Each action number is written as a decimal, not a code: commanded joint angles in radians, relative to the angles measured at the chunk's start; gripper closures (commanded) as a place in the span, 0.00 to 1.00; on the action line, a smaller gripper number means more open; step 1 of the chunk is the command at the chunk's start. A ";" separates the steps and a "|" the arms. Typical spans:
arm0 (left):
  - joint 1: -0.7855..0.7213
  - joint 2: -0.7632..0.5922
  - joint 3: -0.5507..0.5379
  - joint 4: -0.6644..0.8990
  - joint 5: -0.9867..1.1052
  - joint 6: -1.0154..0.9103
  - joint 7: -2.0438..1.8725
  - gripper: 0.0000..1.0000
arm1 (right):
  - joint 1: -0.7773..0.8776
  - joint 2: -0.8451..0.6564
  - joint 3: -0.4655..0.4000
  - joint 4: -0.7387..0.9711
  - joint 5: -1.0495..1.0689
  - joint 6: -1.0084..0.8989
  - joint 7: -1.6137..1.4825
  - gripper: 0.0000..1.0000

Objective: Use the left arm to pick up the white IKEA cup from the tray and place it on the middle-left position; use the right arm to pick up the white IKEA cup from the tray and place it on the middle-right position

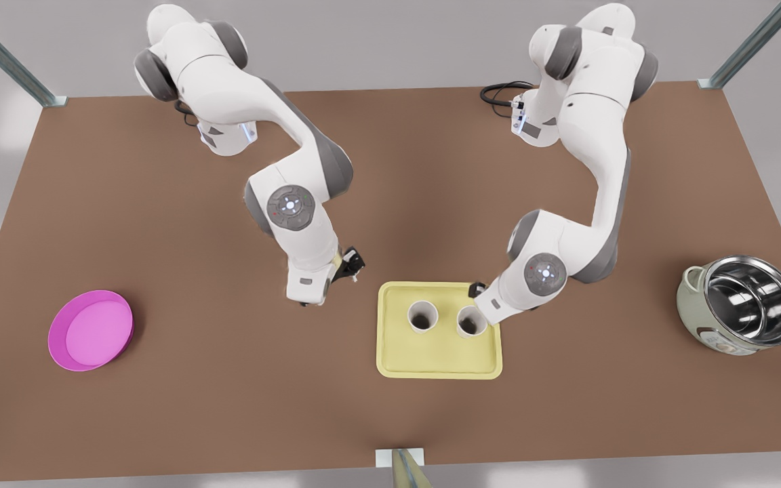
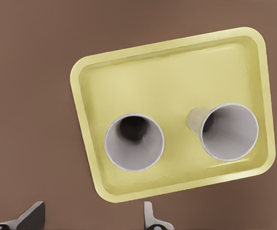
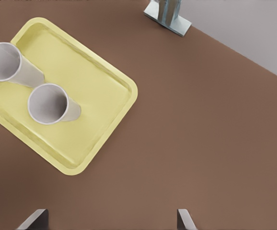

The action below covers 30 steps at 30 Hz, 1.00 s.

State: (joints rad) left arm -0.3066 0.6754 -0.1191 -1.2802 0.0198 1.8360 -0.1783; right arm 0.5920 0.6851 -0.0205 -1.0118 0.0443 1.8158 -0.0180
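1. Pale-yellow rectangular tray (image 1: 439, 373) with a low rim sits at 6 o'clock from the centre of the brown table (image 1: 228, 407) in the front view. Both white tapered cups stand upright in it, side by side and apart: one at 9 o'clock (image 1: 422, 316), one at 3 o'clock (image 1: 472, 321).
2. Left arm's black two-finger gripper (image 2: 90, 221) is on the front view's right. Its wrist hangs over the 3 o'clock cup, fingers spread, nothing held.
3. Right arm's black two-finger gripper (image 3: 109, 221) is off the tray at about 10 o'clock from it, above bare table. Fingers are wide, nothing held.
4. Step, my read: approach for the left-arm pick. No cup lifted or placed yet.
5. Next move calls for centring the left gripper's fingers on that cup's wall, descending and closing, without knocking the neighbouring cup.
6. Off-task: round pink dish (image 1: 90, 330) at 8 o'clock, steel-lined pot (image 1: 743, 305) at 4 o'clock.
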 commanded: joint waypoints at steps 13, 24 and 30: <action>0.000 0.064 -0.005 0.001 0.023 0.157 -0.015 0.00 | 0.075 0.317 0.042 0.110 0.005 0.497 0.530 0.01; 0.011 0.144 -0.004 -0.028 0.046 0.160 0.006 0.00 | 0.091 0.415 0.044 0.125 0.003 0.625 0.593 0.04; 0.014 0.154 -0.004 -0.027 0.042 0.163 0.011 0.16 | 0.106 0.448 0.030 0.125 -0.001 0.652 0.590 0.04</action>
State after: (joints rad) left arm -0.2945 0.8309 -0.1227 -1.3074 0.0630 1.9956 -0.1954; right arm 0.6975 1.1293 0.0069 -0.8873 0.0425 2.4238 0.4423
